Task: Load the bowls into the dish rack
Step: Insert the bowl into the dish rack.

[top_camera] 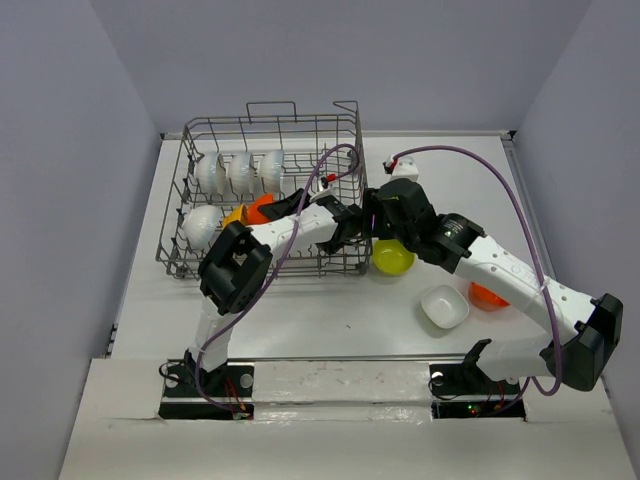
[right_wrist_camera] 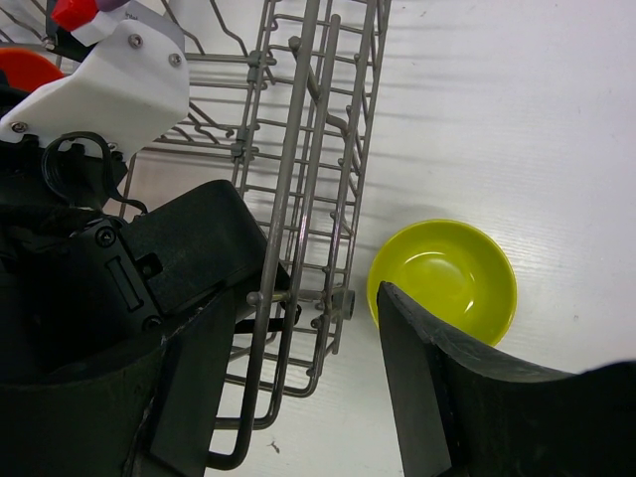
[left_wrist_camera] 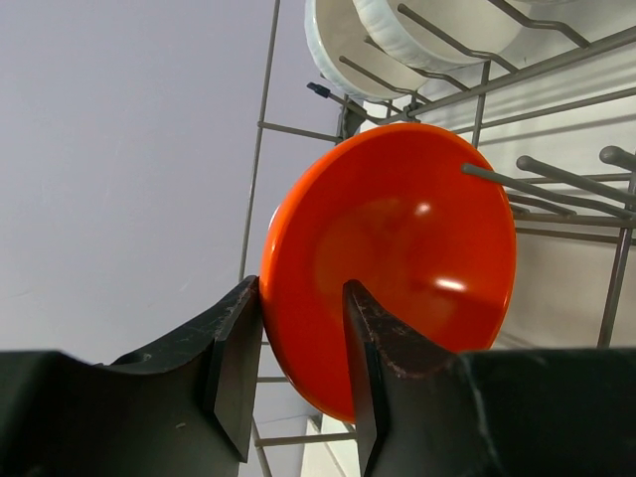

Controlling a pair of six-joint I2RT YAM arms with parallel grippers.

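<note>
The dish rack (top_camera: 200, 130) stands at the back left and holds several white bowls (top_camera: 240, 172), an orange-yellow bowl (top_camera: 234, 215) and a red-orange bowl (top_camera: 262, 208). My left gripper (left_wrist_camera: 303, 288) reaches into the rack. It is partly open around the rim of the red-orange bowl (left_wrist_camera: 417, 248), one finger outside and one inside, and the bowl stands upright among the tines (left_wrist_camera: 556, 174). My right gripper (right_wrist_camera: 298, 318) hangs open over the rack's near right corner (right_wrist_camera: 318, 149), holding nothing. A lime green bowl (right_wrist_camera: 447, 273) lies on the table just right of that corner.
A squarish white bowl (top_camera: 444, 306) and another red-orange bowl (top_camera: 484, 295) sit on the table at the right, partly under the right arm. The left arm's white wrist housing (right_wrist_camera: 109, 79) is close beside my right gripper. Grey walls enclose the table.
</note>
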